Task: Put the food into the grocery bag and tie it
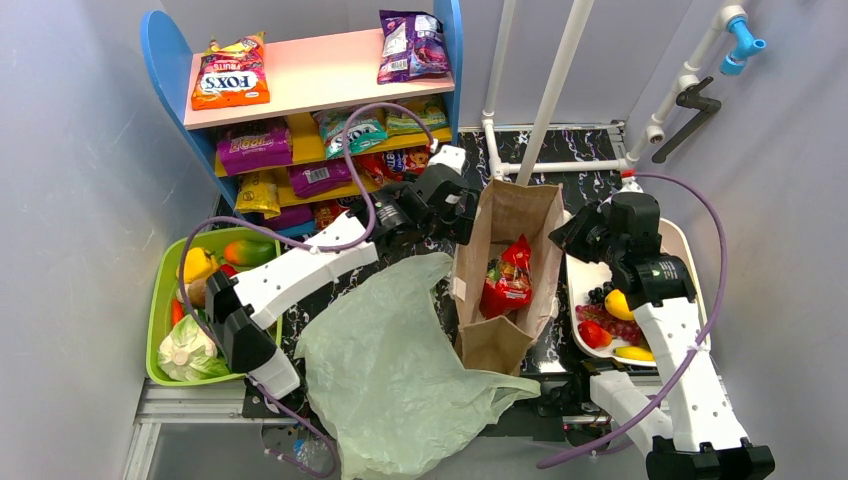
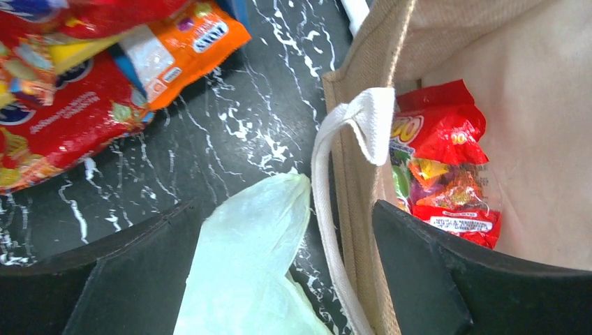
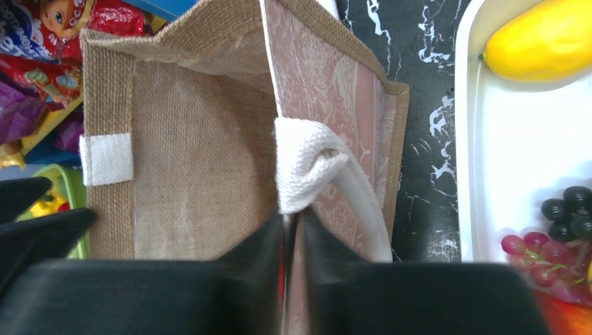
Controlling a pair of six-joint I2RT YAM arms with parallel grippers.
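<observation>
The left gripper (image 2: 283, 209) is moving released beside the brown bag's left wall, while the right gripper (image 3: 293, 220) is clenched on the brown bag (image 3: 188, 160) wall.

The orange bag (image 1: 230, 78) on the top shelf (image 1: 320, 70), far left of the left claw (image 1: 458, 212), says "FOX'S". The red bag (image 2: 440, 160) right by that claw shows "00".

Jute bag (image 1: 495, 345) upright mid-tabletop (image 1: 590, 185), snack packet (image 1: 508, 280) inside. Grocery bag (image 1: 400, 380) flat just left of it, touching, spilling over near edge. Shelf (image 1: 300, 75) behind, left. Bin (image 1: 158, 300) holding vegetables (image 1: 200, 265) far left. Tray (image 1: 580, 275) holding fruit (image 1: 618, 303) right.
</observation>
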